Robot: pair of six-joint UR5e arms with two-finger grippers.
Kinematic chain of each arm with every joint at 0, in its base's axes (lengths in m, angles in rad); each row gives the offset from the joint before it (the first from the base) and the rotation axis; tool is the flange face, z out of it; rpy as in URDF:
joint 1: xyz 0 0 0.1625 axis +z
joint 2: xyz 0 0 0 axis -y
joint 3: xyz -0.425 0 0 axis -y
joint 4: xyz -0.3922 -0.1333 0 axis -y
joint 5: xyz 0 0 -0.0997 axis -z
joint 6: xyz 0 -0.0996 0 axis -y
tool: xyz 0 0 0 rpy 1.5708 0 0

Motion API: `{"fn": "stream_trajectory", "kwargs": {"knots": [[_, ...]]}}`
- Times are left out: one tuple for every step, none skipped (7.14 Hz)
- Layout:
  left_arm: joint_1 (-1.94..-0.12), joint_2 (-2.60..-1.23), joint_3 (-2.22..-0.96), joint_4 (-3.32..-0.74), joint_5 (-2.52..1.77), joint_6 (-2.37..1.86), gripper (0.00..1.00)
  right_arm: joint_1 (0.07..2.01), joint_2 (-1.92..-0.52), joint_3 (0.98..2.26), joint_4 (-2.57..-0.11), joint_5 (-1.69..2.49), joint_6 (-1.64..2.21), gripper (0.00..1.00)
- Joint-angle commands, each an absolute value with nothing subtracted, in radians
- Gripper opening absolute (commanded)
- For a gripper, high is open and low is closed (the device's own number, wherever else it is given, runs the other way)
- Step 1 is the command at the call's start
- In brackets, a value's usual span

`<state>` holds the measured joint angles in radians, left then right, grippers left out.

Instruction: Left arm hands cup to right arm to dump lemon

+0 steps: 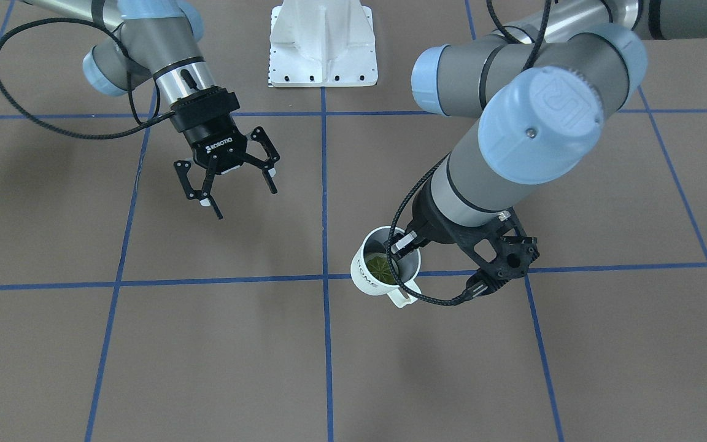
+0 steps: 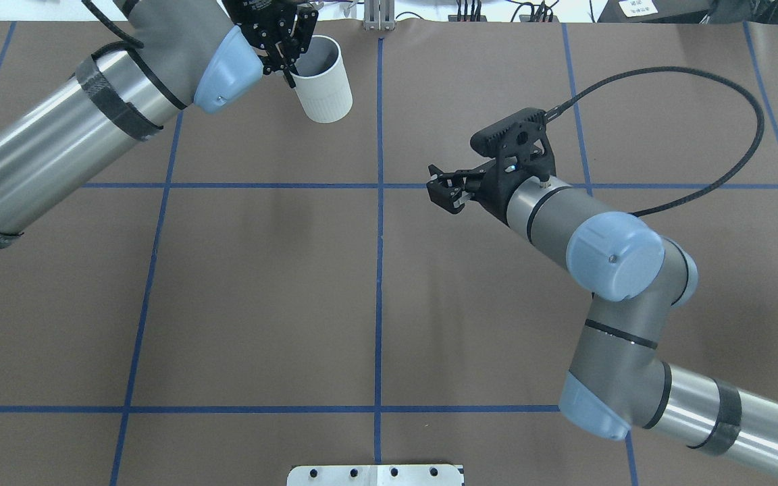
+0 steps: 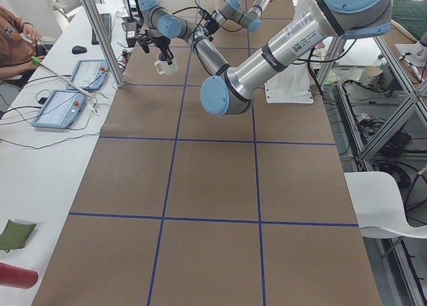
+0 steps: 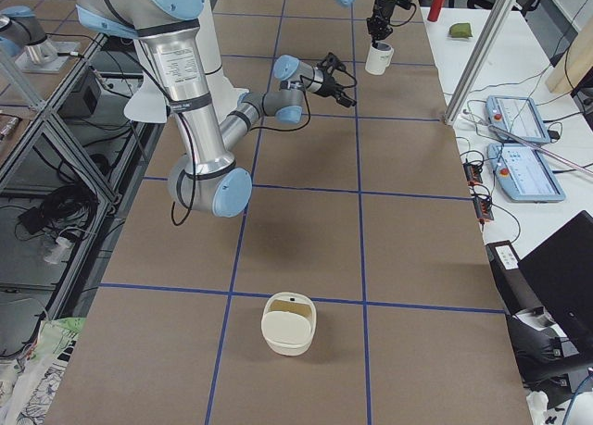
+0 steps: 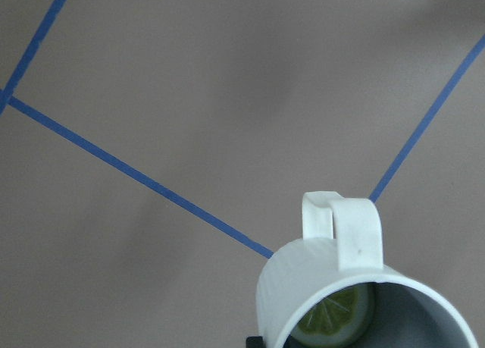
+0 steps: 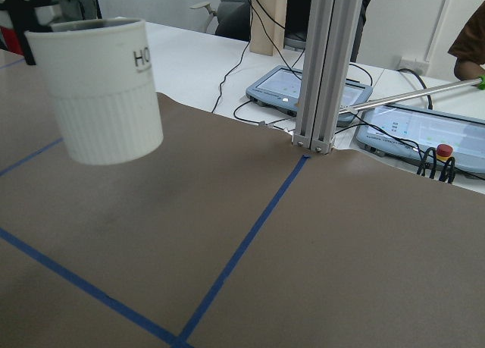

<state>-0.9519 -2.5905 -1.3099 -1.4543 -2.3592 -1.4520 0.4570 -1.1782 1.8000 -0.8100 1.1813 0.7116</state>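
Note:
The white cup [image 1: 377,274] with black "HOME" lettering hangs a little tilted above the table, clear of the brown surface. My left gripper [image 1: 400,247] is shut on its rim, one finger inside the cup. The lemon [image 1: 380,266], a yellow-green slice, lies inside it and also shows in the left wrist view [image 5: 333,323]. The cup's handle [image 5: 342,230] is on the same side as the left gripper. My right gripper [image 1: 247,202] is open and empty, about one grid square from the cup. In the right wrist view the cup [image 6: 100,90] is at upper left. The overhead view shows the cup [image 2: 323,82] near the upper edge, a little left of centre.
Blue tape lines [image 1: 324,202] divide the brown table into squares. The robot's white base plate [image 1: 323,46] sits at the near edge. A white lidded bowl [image 4: 289,323] stands on the robot's right end. An aluminium post [image 6: 320,67] and tablets [image 6: 284,86] stand beyond the far edge.

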Motion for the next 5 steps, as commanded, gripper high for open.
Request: {"fn": "stream_trajectory", "kwargs": {"knots": [[-0.908,-2.658,-1.196,-1.570,-2.359,-1.550,0.00,0.387,-1.145,1.790,-0.819,1.072,0.710,0.99],[-0.890,-2.677,-1.189,-1.571,-2.359,-1.563,0.00,0.374,-1.140,1.778,-0.821,1.037,0.710,0.99],[-0.887,-2.689,-1.189,-1.569,-2.365,-1.563,0.00,0.371,-1.128,1.766,-0.819,1.034,0.709,0.99],[-0.879,-2.692,-1.192,-1.563,-2.370,-1.563,0.00,0.371,-1.127,1.758,-0.821,1.032,0.703,0.99],[-0.865,-2.700,-1.190,-1.559,-2.370,-1.565,0.00,0.371,-1.126,1.750,-0.821,1.014,0.659,0.99]]}}
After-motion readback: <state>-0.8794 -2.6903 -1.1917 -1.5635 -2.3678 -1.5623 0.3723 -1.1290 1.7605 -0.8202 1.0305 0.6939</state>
